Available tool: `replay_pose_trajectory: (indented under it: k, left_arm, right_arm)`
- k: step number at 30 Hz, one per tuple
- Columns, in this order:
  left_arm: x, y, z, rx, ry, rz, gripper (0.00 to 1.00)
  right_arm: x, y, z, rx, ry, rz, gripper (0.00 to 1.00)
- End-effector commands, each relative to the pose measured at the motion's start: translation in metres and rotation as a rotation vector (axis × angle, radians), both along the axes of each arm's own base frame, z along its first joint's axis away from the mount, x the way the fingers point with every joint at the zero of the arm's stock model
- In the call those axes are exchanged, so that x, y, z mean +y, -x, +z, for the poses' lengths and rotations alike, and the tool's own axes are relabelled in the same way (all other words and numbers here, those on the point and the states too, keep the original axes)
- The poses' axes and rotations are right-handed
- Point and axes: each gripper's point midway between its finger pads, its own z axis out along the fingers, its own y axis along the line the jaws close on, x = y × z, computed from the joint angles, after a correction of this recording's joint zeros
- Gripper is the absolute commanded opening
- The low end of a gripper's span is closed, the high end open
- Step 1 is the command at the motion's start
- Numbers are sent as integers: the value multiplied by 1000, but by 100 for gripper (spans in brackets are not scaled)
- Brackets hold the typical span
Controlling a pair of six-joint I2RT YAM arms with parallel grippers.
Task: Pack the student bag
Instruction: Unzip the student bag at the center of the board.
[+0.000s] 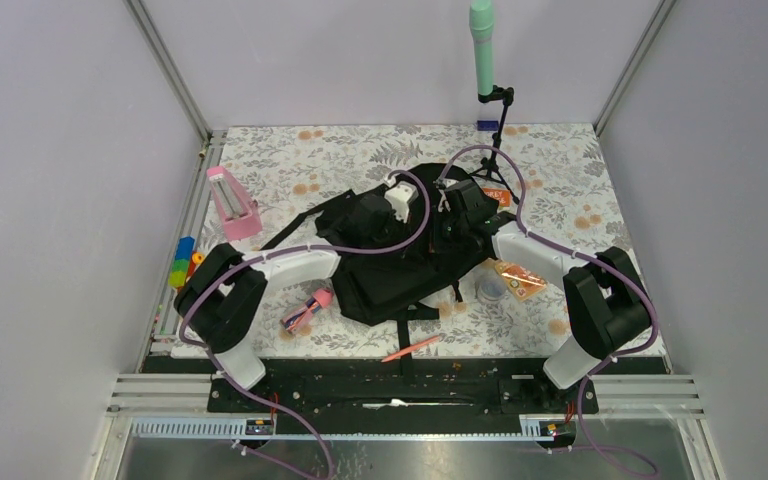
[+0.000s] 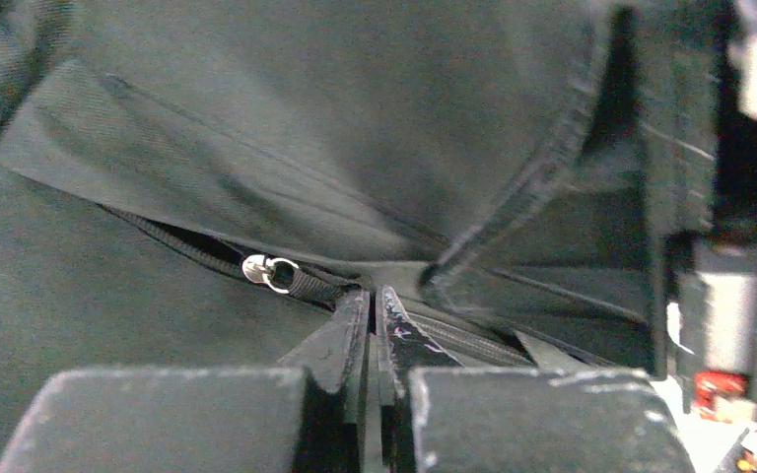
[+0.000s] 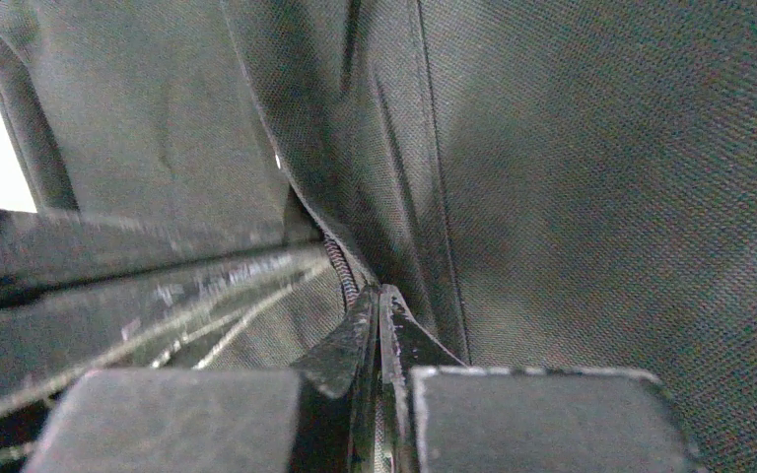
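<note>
The left fingers (image 2: 358, 307) are clenched on the short pull strap (image 2: 315, 286) of the backpack (image 1: 400, 275), which lies flat in the middle of the bench (image 1: 580, 180), under both arms. Just beyond the tips, up and to their left, sits the silver slider (image 2: 259, 270), and the zip line runs on leftward from there (so any pull should follow that line, I judge). The right fingers (image 3: 363, 307), close beside them on the same bag, are clenched too, seemingly nipping cloth at the zip teeth (image 3: 340, 268) to steady it.
</note>
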Motion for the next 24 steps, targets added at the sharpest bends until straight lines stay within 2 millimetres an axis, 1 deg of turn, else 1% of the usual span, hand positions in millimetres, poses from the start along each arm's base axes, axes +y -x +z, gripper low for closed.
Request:
replay_pose_trajectory:
  k: [1, 6, 8, 13, 18, 24]
  left_arm:
    - [-26, 25, 41, -43, 157, -78, 0]
    - [-23, 47, 44, -40, 177, -82, 0]
    - [-26, 57, 46, -35, 197, -96, 0]
    - [-47, 87, 53, -6, 259, -167, 0]
    - [-70, 112, 59, 17, 306, -227, 0]
    - [-81, 136, 53, 24, 280, -274, 0]
  right_arm:
    - [10, -14, 23, -49, -46, 2, 0]
    - [9, -17, 27, -65, -44, -4, 0]
    - [9, -18, 29, -70, -46, -4, 0]
    - [10, -21, 31, -75, -48, -8, 0]
    - [12, -22, 34, -79, -55, -6, 0]
    - [11, -23, 40, -94, -51, -3, 0]
